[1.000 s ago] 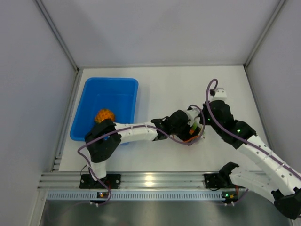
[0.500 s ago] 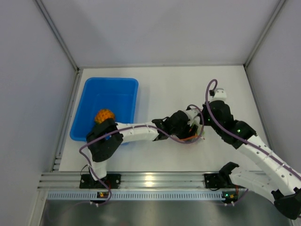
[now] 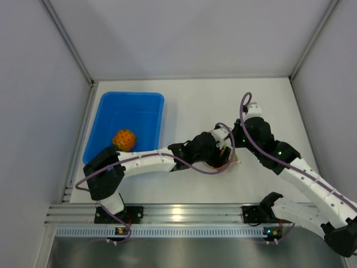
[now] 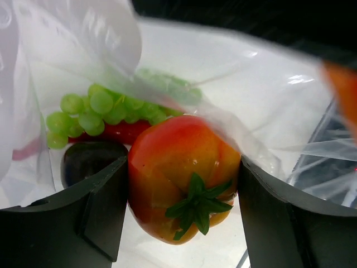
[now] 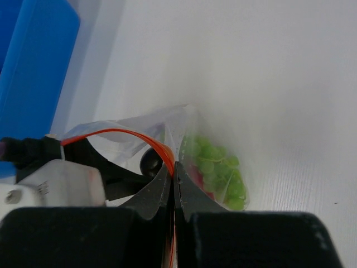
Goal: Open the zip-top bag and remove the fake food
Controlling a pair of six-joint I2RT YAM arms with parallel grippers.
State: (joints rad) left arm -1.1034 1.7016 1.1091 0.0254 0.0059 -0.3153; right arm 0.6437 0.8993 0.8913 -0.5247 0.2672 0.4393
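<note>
L claw was inside the zip-top bag. Its two dark fingers were pressed on both sides of a red-orange tomato w/ green calyx, so pinching it. Clear film draped over the tomato's top. Rest of the fake food sat deeper in the bag behind it: green beady cluster, red chili, dark purple-black piece.

R claw was pressed together on the orange-red zip strip and held that side of the mouth up. The strip arched away to the left, so the mouth looked open.

From the top cam the bag lay on the white bench, mid-right, between the two claws and apart from the blue tray. One orange round piece was already in the tray.

Handling, my read:
- Tomato is prob hard, smooth, light plastic. It's round, so it could squirt out if the grip is off-centre. Best hold is across the widest part, about where the fingers sat.
- Bag is thin, limp, crinkly and slippery, w/ no stiffness of its own. The zip strip is the firmest bit, so the best place to hold.
- Film over the tomato may drag along on pull-out, so R needs a firm pinch on the strip as anchor.
</note>
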